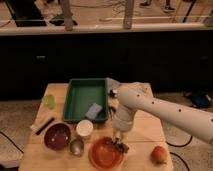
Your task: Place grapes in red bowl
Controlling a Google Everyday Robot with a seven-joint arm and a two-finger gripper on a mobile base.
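Note:
The red bowl (105,153) sits at the front middle of the wooden table (140,131). The grapes (120,146), a small dark cluster, lie at the bowl's right rim, partly over its inside. My gripper (120,136) hangs down at a slant from the white arm (160,110), directly above the grapes and almost touching them. I cannot tell whether the grapes are still held or rest on the bowl.
A green tray (85,97) with a grey-blue item (93,111) stands behind. A dark maroon bowl (57,136), a white cup (84,128) and a small metal cup (76,146) are left of the red bowl. An orange-red fruit (159,154) lies front right.

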